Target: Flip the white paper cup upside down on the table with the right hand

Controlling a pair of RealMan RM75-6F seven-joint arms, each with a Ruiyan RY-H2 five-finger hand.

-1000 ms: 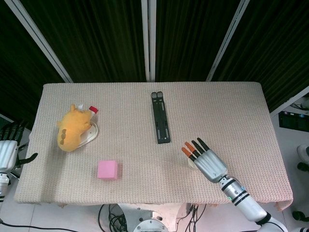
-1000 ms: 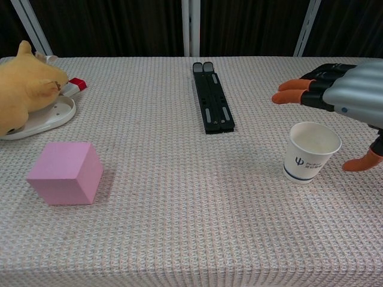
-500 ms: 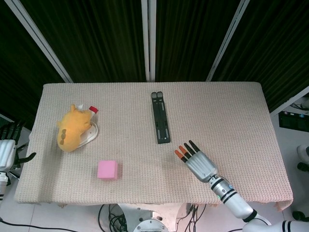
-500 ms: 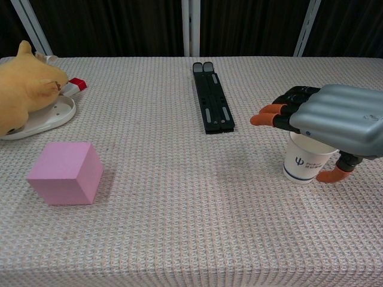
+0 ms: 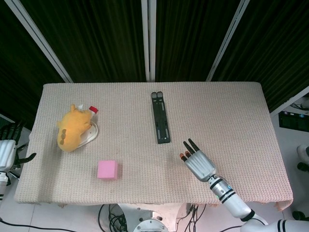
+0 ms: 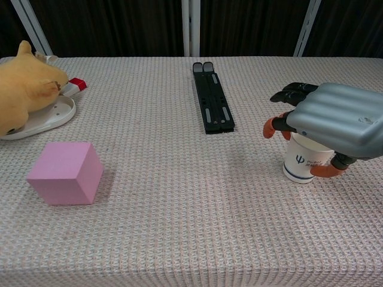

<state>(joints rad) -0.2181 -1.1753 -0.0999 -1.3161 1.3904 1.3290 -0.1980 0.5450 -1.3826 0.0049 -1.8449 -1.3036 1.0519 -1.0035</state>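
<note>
One cup (image 6: 304,162) is standing upright near the table's (image 5: 227,111) front right, fully hidden under the right hand (image 5: 198,163) from the head camera. That hand (image 6: 335,122) is covering its mouth, fingers curling down around the rim, though whether they are gripping it I cannot tell. One pink cube (image 6: 64,172), one plush (image 6: 24,84) on one plate (image 6: 45,119) and one black bar (image 6: 212,98) are lying apart; the left hand (image 5: 7,150) is hanging off-table, cropped, fingers unclear.
</note>
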